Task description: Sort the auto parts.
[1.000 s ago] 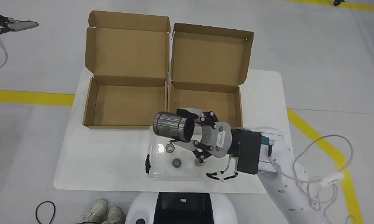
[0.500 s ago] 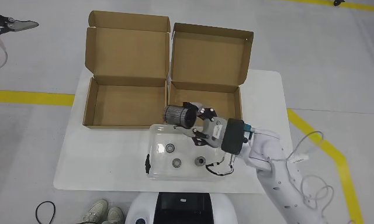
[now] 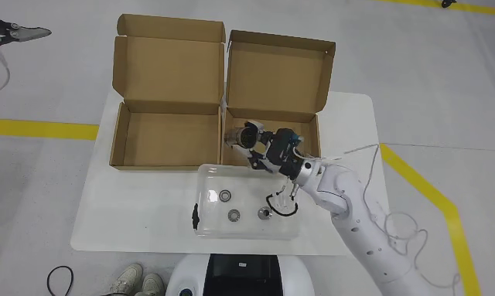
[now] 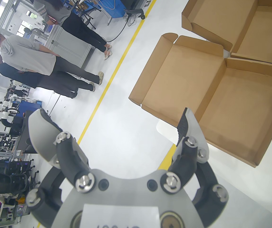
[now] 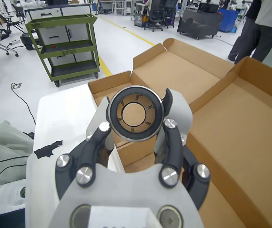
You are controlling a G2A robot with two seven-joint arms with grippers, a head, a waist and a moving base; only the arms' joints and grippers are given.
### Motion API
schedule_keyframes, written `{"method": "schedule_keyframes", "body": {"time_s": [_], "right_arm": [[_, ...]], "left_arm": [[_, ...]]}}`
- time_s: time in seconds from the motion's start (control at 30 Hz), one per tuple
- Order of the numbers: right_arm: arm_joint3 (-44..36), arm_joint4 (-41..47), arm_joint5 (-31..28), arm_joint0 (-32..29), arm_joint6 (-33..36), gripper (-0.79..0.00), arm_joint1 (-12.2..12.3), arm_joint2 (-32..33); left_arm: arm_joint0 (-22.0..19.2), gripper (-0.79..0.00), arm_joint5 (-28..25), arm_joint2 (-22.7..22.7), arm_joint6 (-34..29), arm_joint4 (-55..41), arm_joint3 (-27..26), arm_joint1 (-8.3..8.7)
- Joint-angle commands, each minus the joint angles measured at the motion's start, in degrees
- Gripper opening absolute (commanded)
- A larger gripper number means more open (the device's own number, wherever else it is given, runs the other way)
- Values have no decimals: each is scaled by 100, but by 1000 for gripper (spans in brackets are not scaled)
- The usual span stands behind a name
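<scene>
Change over the last 1 s: the right arm has carried its load forward off the clear plastic tray (image 3: 209,220) and lower, away from the overhead camera. The load now hangs above the right-hand open brown cardboard box (image 3: 298,137).

Right gripper (image 3: 250,141): jaws closed part-way around a short metal cylinder with a black ring face and a hollow centre (image 5: 113,115), 1 finger on each side of it. The cylinder lies on its side, with the open end facing back toward the wrist camera (cardboard shows through the bore). From above it sits over the left part of that box, close to the wall it shares with its neighbour. It is well clear of the box floor.

Left gripper (image 4: 114,124): jaws spread wide, nothing between them. It is held off to the left of the boxes, with grey floor and a yellow line beyond the fingers.

Left-hand open brown cardboard box (image 3: 166,137): stands just beside the right-hand one, lid flaps folded back, bare floor showing.

Tray: sits on the white table (image 3: 131,211) in front of the boxes, nearer the robot. 3 small round metal parts (image 3: 225,195) lie in it, apart from each other.
</scene>
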Motion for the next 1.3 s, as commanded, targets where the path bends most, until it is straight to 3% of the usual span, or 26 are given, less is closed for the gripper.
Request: {"method": "schedule_keyframes", "body": {"time_s": [0.0,0.27,0.63,1.23,1.27], "right_arm": [[76,53,154,101,247,-785,-22,-60],[710,230,792,603,1027,-785,-153,-337],[1673,481,1229,1173,1828,-785,-361,-802],[2216,666,1709,1686,2845,-785,-566,-1064],[2250,643,1737,1701,2848,-757,-574,-1073]], "left_arm": [[0,0,0,0,0,0,0,0],[0,0,0,0,0,0,0,0],[0,0,0,0,0,0,0,0],[0,0,0,0,0,0,0,0],[0,0,0,0,0,0,0,0]]}}
